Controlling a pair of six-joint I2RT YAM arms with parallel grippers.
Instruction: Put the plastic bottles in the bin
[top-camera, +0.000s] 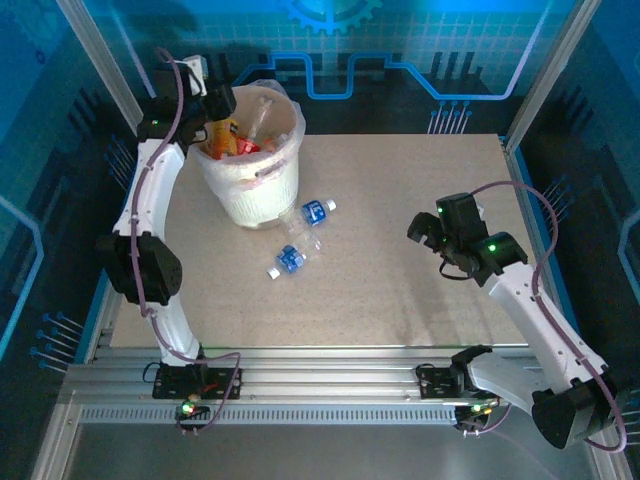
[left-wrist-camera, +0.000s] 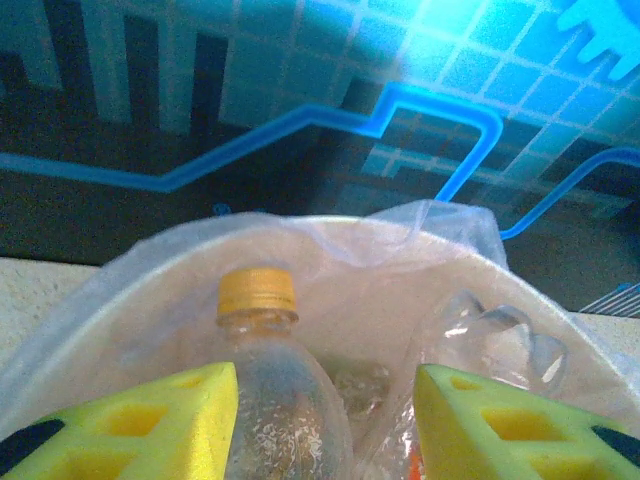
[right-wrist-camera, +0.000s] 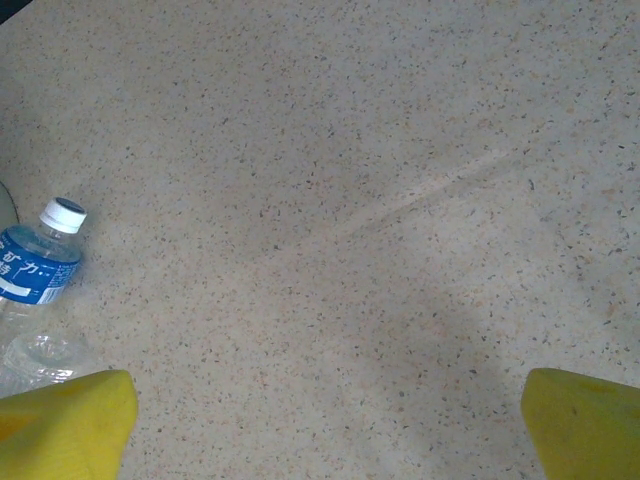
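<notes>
The white bin (top-camera: 252, 195) with its bag liner stands at the table's back left and holds several plastic bottles. My left gripper (top-camera: 218, 104) hangs over its left rim. In the left wrist view the left gripper (left-wrist-camera: 325, 420) is open above the bin's lined wall (left-wrist-camera: 120, 300). A clear bottle with a yellow cap (left-wrist-camera: 265, 380) lies inside against the left pad, with a gap to the right pad. Two blue-labelled bottles (top-camera: 316, 211) (top-camera: 289, 261) lie on the table right of the bin. My right gripper (top-camera: 426, 232) is open over bare table, well right of them; two bottles show at its left.
A crushed clear bottle (left-wrist-camera: 492, 345) rests in the bin at the right. The liner's edge (left-wrist-camera: 440, 222) sticks up at the far rim. A blue-lit back wall and metal frame posts enclose the speckled table (top-camera: 400, 290).
</notes>
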